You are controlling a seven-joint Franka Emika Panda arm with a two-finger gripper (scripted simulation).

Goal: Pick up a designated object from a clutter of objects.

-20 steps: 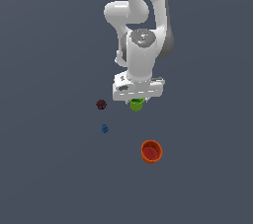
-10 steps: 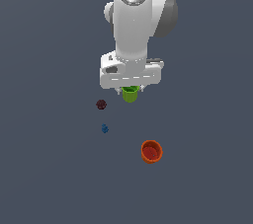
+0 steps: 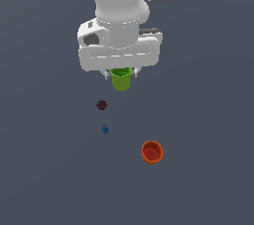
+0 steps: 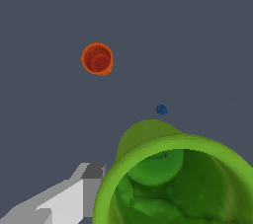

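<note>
The small lime-green cup (image 3: 120, 80) hangs upright under the white hand, well above the floor, with my gripper (image 3: 120, 74) shut on its rim. In the wrist view the lime-green cup (image 4: 173, 178) fills the near corner, its darker green inside facing the camera, and one grey-white finger (image 4: 74, 196) lies against its outer wall. The other finger is hidden by the cup. Of the clutter left on the floor, the larger orange-red cup (image 3: 152, 152) stands toward the exterior view's right.
A dark maroon lump (image 3: 101, 104) and a tiny blue piece (image 3: 105, 129) lie on the grey floor below the hand, toward the exterior view's left. The blue piece (image 4: 161, 109) and orange-red cup (image 4: 97, 58) also show in the wrist view.
The arm has risen toward the camera with the lime-green cup in its grip, so hand and cup look larger. The orange-red cup, maroon lump and blue piece have stayed put.
</note>
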